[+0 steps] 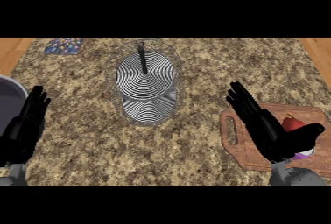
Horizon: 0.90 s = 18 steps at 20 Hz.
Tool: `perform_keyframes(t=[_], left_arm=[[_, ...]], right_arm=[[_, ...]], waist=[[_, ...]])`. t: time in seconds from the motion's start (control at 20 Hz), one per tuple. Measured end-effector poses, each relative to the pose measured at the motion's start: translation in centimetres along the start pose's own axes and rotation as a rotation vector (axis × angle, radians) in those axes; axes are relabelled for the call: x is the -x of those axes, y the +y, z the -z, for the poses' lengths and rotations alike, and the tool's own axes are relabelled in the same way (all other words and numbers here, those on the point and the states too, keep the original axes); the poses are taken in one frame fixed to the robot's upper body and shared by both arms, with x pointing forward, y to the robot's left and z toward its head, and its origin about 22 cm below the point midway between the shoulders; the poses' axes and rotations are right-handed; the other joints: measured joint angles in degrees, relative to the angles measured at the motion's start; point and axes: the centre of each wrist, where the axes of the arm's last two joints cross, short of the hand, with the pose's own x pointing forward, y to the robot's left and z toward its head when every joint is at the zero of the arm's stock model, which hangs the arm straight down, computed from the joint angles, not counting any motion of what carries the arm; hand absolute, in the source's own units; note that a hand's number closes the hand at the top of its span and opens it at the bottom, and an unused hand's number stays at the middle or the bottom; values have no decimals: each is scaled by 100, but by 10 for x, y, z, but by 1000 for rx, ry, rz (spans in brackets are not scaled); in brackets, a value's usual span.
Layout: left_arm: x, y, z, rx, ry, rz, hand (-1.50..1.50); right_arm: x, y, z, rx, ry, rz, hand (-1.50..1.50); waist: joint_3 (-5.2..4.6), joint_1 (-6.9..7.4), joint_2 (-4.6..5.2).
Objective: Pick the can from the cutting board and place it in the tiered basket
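Head view, left to right. Grey round object (9,98) cut off at counter's left edge, type not identifiable. Left hand (24,124) just beside it near front-left corner, fingers straight and together, pointing away, holding nothing. Colourful patterned item (63,45) at back edge, left of centre. Granite counter (77,148) otherwise bare at front centre. Tiered basket (146,83) at counter centre toward back: wire mesh, two round tiers overlapping in view, dark centre post (142,59) rising from upper tier. Right hand (262,127) over left part of wooden cutting board (241,153) at front-right corner, fingers straight, thumb spread out to the right, clamped on nothing. Board handle slot (231,130) visible left of hand. Red item (293,123) on board right behind thumb, partly hidden. Purple-and-white bit (304,153) peeking out below thumb, likely the can, mostly hidden; on board, well apart from basket.
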Motion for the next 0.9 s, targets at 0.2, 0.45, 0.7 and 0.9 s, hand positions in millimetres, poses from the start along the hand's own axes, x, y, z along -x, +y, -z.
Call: perform_keyframes(t=[0.2, 0.45, 0.7, 0.9], left_arm=[[-6, -6, 0, 25, 16, -24, 0], [1, -13, -5, 71, 99, -48, 0], [-5, -29, -1, 134, 140, -73, 0], [-13, -34, -1, 157, 154, -71, 0]], right_arm=[[-21, -2, -13, -139, -150, -45, 150], [-41, -48, -28, -9, -207, -281, -150], [-11, -80, -57, 208, -221, -340, -150], [-29, -104, -74, 220, -270, -503, -150]], waist=[[141, -123, 59], [168, -392, 76], [197, -273, 117], [201, -219, 119]])
